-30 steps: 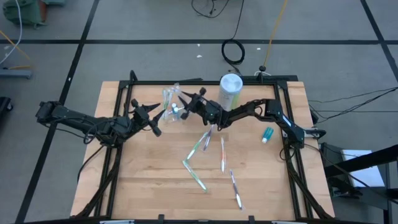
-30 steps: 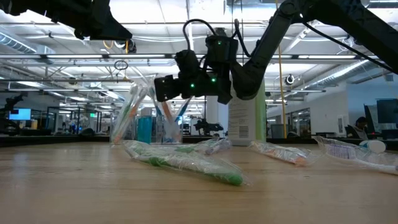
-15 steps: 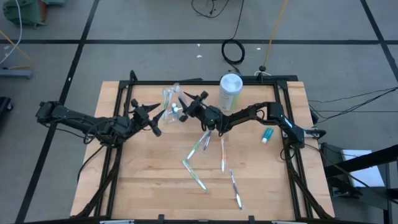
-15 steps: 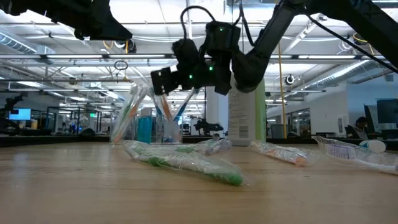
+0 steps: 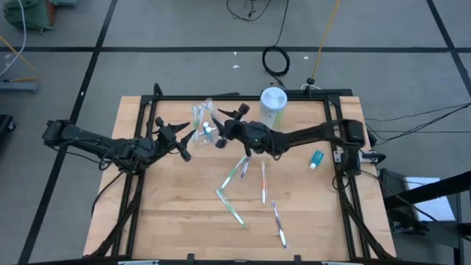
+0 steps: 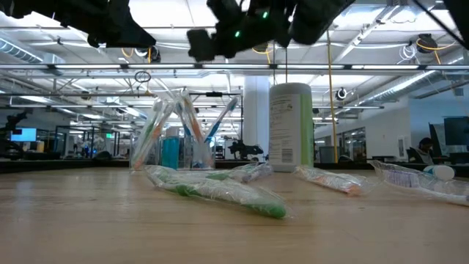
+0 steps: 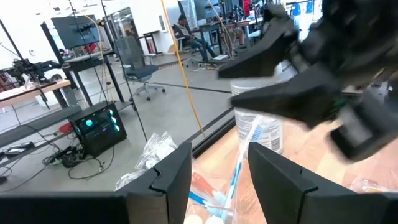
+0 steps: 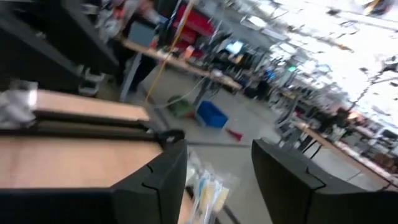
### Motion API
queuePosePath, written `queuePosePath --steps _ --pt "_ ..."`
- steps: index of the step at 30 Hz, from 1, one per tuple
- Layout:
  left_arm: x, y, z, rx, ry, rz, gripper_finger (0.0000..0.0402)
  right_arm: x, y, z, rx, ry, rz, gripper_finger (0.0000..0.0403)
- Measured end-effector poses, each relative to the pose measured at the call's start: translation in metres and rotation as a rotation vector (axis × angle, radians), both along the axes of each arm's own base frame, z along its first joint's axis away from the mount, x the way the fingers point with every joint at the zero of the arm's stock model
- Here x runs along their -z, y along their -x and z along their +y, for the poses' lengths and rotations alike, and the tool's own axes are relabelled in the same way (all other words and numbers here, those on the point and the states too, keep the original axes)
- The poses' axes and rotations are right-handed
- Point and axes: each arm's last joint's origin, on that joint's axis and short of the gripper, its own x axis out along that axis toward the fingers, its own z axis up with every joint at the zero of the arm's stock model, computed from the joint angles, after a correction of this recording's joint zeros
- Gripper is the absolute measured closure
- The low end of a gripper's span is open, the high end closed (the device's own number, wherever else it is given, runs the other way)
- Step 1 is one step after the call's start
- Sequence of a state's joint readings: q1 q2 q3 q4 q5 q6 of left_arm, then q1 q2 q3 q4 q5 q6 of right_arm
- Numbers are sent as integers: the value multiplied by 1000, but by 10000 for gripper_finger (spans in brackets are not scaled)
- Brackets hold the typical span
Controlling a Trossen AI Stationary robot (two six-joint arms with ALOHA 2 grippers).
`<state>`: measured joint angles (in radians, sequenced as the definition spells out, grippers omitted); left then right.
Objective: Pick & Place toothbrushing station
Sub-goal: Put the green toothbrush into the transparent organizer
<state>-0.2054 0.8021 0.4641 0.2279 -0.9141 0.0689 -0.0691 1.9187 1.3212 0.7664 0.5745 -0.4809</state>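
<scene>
Both arms reach toward the cup (image 5: 202, 118), jaws parted.

High view looked straight down from well above, taking in the whole wooden table (image 5: 184, 199), both arms and the floor around it. Low view sat at table-top height, close to the wrapped toothbrushes (image 6: 220, 192) and facing level across to the clear cup (image 6: 183, 143), the pale-green canister (image 6: 290, 126) and the hall behind; cup (image 5: 204, 124) and canister (image 5: 273, 107) were shared with the high view. Each wrist view looked forward past its own dark fingers (image 7: 168, 177) (image 8: 158, 180); the left one was close on the cup (image 7: 233, 180).
</scene>
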Motion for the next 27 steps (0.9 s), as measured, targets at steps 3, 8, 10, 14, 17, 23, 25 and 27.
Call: queuePosePath --steps 3,8,10,14,17,23,25,27 --pt "0 0 0 1 3 -1 241 -19 13 11 -25 -31 83 234" --pt "0 -1 -1 32 12 -5 241 -48 41 23 -49 -74 186 244" --pt "0 -1 -1 32 19 -11 241 -57 52 27 -56 -92 222 247" --pt "0 -1 -1 32 20 -12 241 -73 73 35 -70 -136 266 255" --pt "0 -1 -1 32 21 -13 241 -82 90 41 -82 -174 295 263" --pt "0 -1 -1 32 24 -15 241 -88 127 54 -78 -306 398 287" --pt "0 -1 -1 32 24 -15 241 -88 139 59 -69 -359 437 299" --pt "0 -1 -1 34 30 -19 241 -86 150 64 -59 -409 477 312"
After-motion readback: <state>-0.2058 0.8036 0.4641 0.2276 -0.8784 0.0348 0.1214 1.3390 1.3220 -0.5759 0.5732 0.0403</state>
